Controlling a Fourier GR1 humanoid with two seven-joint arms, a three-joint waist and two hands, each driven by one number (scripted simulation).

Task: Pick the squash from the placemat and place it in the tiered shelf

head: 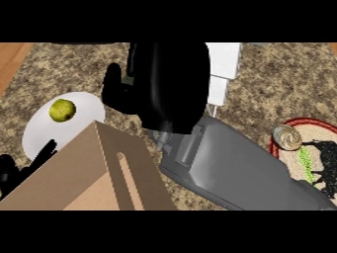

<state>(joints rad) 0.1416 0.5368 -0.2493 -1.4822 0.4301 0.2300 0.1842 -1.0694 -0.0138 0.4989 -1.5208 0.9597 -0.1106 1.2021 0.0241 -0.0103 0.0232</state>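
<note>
My right robot hand (163, 84) is raised over the middle of the tabletop (273, 84), close under my view, its black back turned toward me. I cannot tell whether it is wide or narrow, and a bit of something dark green shows in it. Its grey forearm (236, 163) runs back from it toward the near right corner.

The squash (286, 137) is off the placemat (324, 132) by the right edge, held in that robot hand. Another thing sits at the mat's left rim and shows as a pale round shape, with a thin green streak of the mat's print near it. I cannot make out more of its form.

A brown box stands at the near left, with a slot in its face, just beside my right forearm. Beyond it lies a white plate (80, 101), partly covered by the box's top corner, with a small yellow-green fruit (62, 109) on it.

My left robot hand (7, 173) rests at the near left edge, open, fingers up, partly hidden behind the box.

The white tiered shelf stands toward the far edge, just past my right robot hand; I cannot tell whether the two touch.
</note>
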